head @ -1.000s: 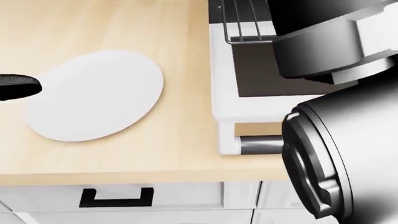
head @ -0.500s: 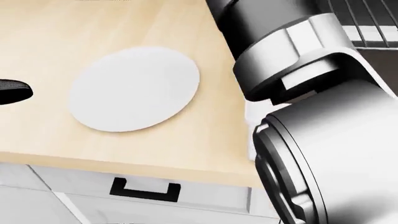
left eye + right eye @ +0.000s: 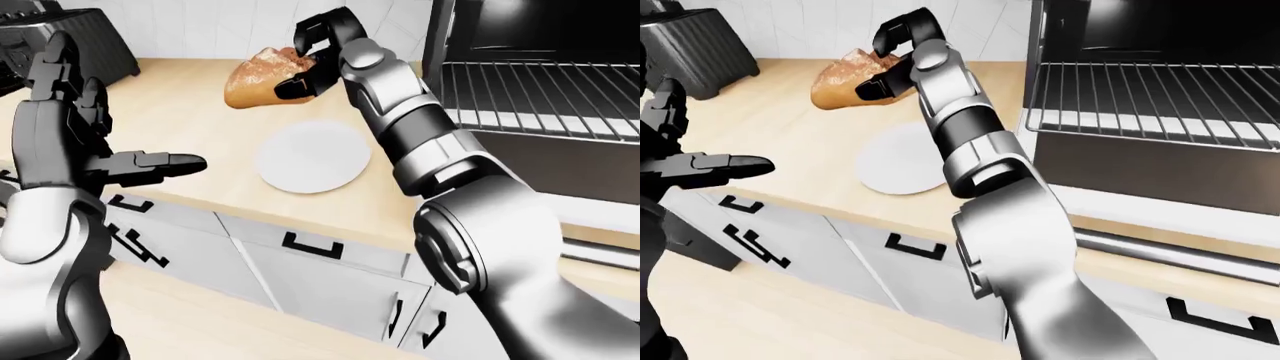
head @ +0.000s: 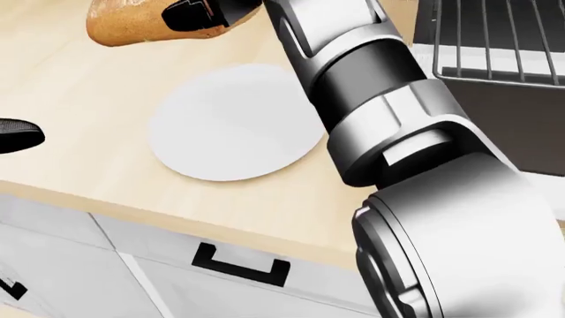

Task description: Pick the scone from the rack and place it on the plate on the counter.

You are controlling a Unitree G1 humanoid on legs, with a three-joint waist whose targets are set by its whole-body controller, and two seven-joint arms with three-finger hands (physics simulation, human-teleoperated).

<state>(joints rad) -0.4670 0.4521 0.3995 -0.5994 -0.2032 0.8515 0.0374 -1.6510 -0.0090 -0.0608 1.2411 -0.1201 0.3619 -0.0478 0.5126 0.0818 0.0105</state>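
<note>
The plate (image 3: 313, 157) is lying on the counter (image 3: 190, 112), near its lower edge. The scone (image 3: 262, 76) is sitting in the right hand (image 3: 318, 56), at about eleven o'clock from the plate — raised off the counter. The oven rack (image 3: 540, 97) is standing at the plate's two o'clock; the toaster (image 3: 75, 41) at its ten o'clock; the left hand (image 3: 75, 142) at nine o'clock. Drawers (image 3: 310, 262) are lying below — at six o'clock.

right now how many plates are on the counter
1. A single white plate lies bare on the wooden counter, just below the scone held in the right hand. The arm may hide others.
</note>
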